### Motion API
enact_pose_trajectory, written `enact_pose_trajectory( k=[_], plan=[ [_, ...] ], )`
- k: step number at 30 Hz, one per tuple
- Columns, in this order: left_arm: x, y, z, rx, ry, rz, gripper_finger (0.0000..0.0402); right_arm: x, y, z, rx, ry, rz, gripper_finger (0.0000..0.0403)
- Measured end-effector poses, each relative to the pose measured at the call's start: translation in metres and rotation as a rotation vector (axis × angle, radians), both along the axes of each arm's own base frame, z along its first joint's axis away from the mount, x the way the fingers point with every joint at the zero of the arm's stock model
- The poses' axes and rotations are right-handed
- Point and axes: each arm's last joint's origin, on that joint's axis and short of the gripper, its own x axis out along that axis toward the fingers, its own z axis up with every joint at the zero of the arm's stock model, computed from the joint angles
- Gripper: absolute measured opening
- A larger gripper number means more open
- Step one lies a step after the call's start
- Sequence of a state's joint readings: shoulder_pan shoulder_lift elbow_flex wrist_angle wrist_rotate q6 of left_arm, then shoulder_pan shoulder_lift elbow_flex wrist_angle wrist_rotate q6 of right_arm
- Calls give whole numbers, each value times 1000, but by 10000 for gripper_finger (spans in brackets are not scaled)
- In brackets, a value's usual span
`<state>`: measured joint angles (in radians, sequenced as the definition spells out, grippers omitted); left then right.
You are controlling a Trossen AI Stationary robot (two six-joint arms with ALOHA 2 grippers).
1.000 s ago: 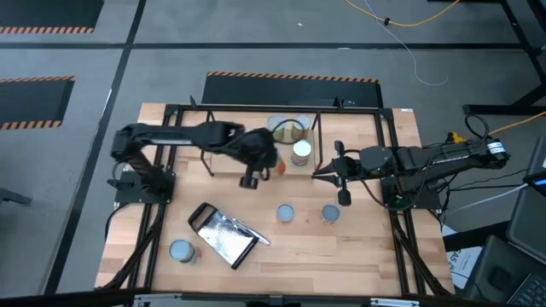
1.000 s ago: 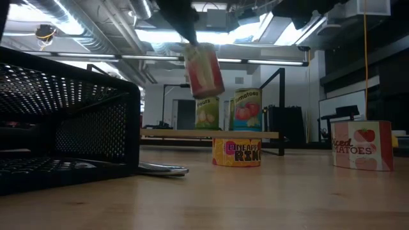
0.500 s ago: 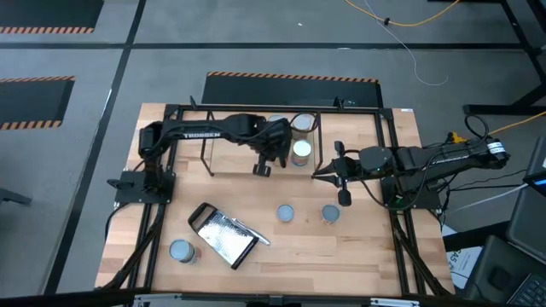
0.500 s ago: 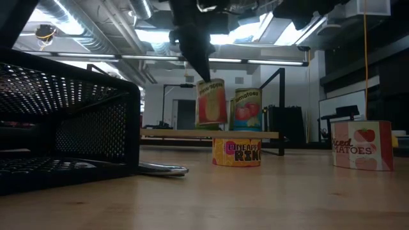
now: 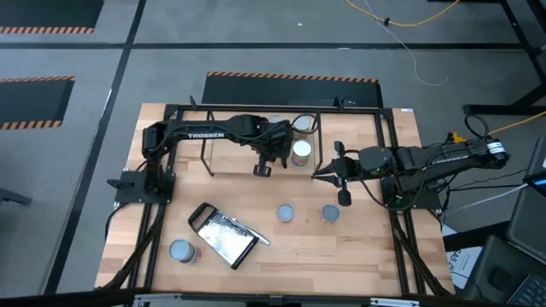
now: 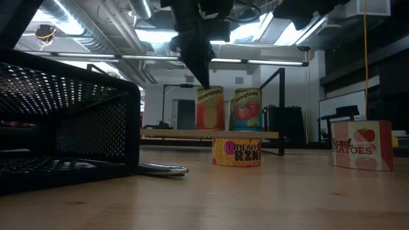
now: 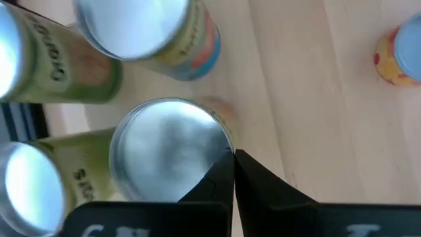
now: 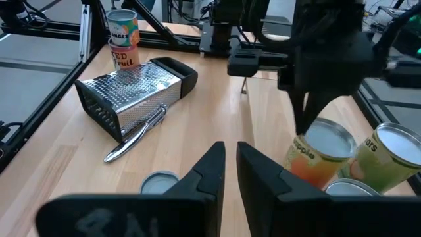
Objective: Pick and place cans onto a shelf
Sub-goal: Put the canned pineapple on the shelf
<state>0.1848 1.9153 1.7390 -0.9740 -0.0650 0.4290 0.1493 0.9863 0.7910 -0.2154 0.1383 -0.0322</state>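
Left gripper (image 6: 206, 82) clamped narrow on the rim of the pineapple can (image 6: 209, 108), which stands upright on the shelf (image 6: 209, 134) beside the tomato can (image 6: 247, 109). Low view shows the labels; high view only lids. Right gripper (image 5: 328, 173) hovers nearby, fingers nearly closed, empty.

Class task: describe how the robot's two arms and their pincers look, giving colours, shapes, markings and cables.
Both arms are dark, jointed and slim. The left arm bears white lettering along its link. The right arm trails black cables and a yellow one near its base. Each pincer, left pincer and right pincer, has two dark, tapered fingers.
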Motion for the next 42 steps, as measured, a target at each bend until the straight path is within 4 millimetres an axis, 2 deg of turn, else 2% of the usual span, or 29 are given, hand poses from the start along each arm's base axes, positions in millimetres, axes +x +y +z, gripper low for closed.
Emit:
enact_pose_trajectory(
  k=[13, 30, 42],
  plan=[
    [4, -1, -4, 5, -5, -3, 2, 0, 0, -1, 0, 8, 0, 45],
    [5, -2, -4, 1, -13, -9, 80, 0, 0, -1, 0, 8, 0, 45],
    [8, -8, -4, 6, -28, -17, 86, 0, 0, -1, 0, 7, 0, 45]
  ],
)
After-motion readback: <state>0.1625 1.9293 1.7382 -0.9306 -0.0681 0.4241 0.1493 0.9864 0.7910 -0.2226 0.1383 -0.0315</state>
